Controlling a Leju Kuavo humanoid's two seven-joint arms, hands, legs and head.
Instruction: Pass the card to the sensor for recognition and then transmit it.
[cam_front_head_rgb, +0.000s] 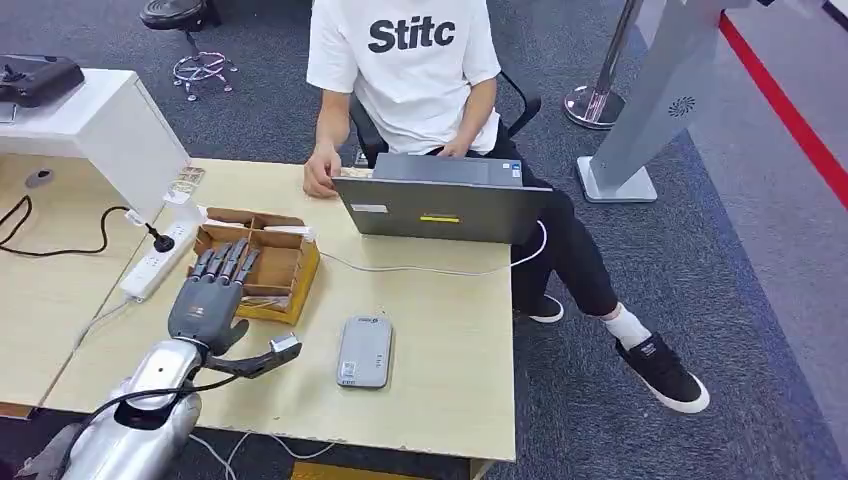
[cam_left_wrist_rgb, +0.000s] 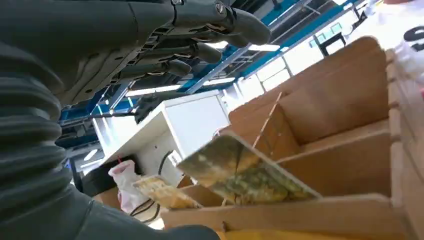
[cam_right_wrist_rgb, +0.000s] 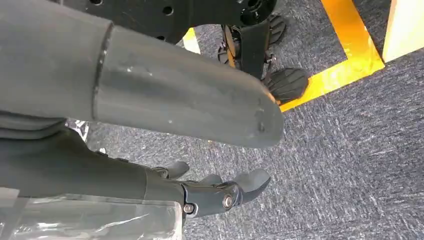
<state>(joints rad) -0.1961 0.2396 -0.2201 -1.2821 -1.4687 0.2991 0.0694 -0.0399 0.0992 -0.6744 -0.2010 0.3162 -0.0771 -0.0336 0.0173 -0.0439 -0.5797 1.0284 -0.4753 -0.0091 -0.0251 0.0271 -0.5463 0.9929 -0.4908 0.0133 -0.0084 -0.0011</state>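
A grey card sensor (cam_front_head_rgb: 364, 350) lies flat on the wooden table (cam_front_head_rgb: 450, 330), near its front edge. To its left stands a brown cardboard box (cam_front_head_rgb: 296, 300) with compartments. My left hand (cam_front_head_rgb: 210, 295) hovers at the near side of this box, fingers stretched out over it and holding nothing. In the left wrist view the fingers (cam_left_wrist_rgb: 200, 30) hang apart above a patterned card (cam_left_wrist_rgb: 240, 170) that leans in a box (cam_left_wrist_rgb: 340, 115) compartment; a second card (cam_left_wrist_rgb: 160, 192) lies beside it. My right hand (cam_right_wrist_rgb: 150, 185) hangs beside my body over the carpet, holding nothing.
A person in a white T-shirt (cam_front_head_rgb: 410, 70) sits at the table's far side behind a grey laptop (cam_front_head_rgb: 440, 205), one hand on the table. A white power strip (cam_front_head_rgb: 155, 262) with cables lies left of the box. A white cabinet (cam_front_head_rgb: 100, 130) stands at the back left.
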